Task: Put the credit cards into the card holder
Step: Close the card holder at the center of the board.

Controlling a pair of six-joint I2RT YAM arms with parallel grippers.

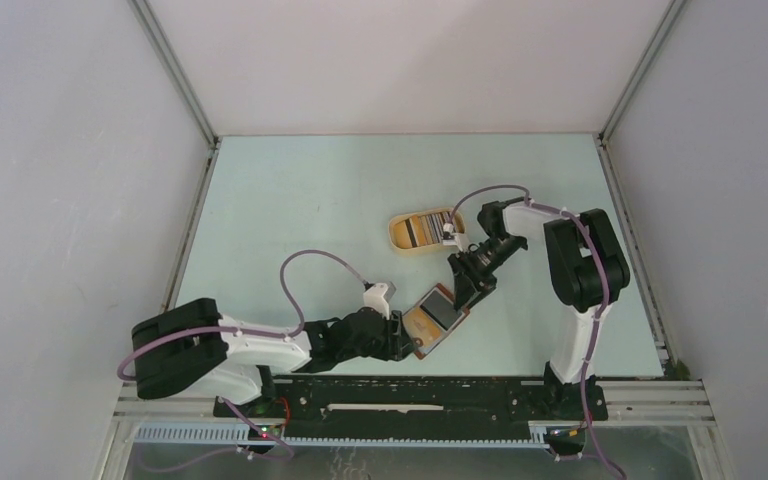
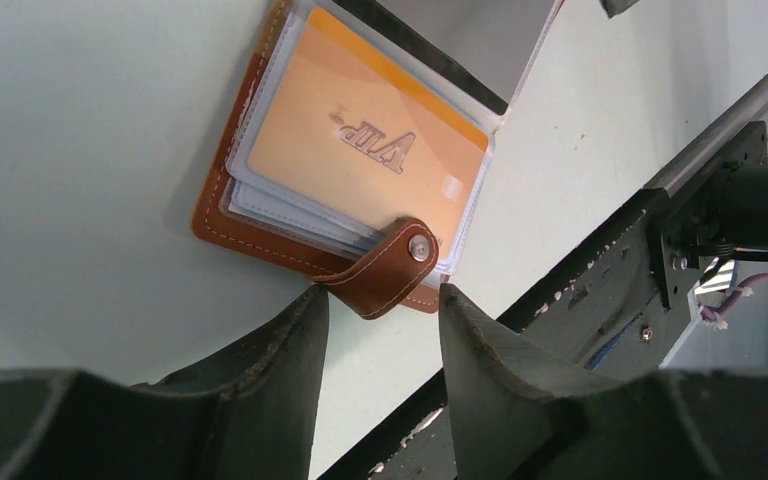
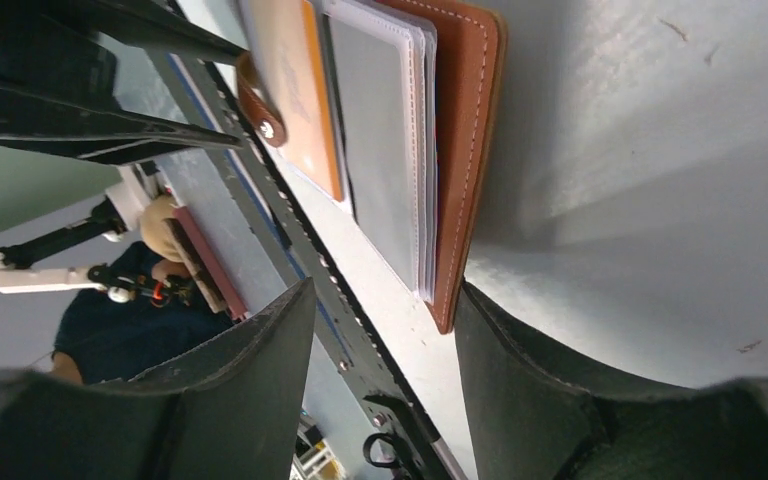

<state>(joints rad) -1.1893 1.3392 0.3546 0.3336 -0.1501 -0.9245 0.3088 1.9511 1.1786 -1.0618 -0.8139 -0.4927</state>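
Note:
The reddish-brown card holder (image 1: 436, 318) lies open on the table near the front edge. In the left wrist view the holder (image 2: 222, 215) shows an orange card (image 2: 360, 150) in its top clear sleeve, and its strap tab (image 2: 390, 268) with the snap lies just ahead of my fingertips. My left gripper (image 2: 382, 298) is partly closed at the holder's strap, also seen from above (image 1: 403, 342). My right gripper (image 3: 385, 295) is open, and the holder's brown cover (image 3: 472, 150) ends beside its right fingertip. It is also seen from above (image 1: 465, 287). More credit cards (image 1: 422, 231) stand as a striped row in the tray.
A tan oval tray (image 1: 397, 240) holds the card row behind the right gripper. A black rail (image 1: 410, 385) runs along the table's front edge, close under the holder, and also shows in the left wrist view (image 2: 600, 260). White walls enclose the table.

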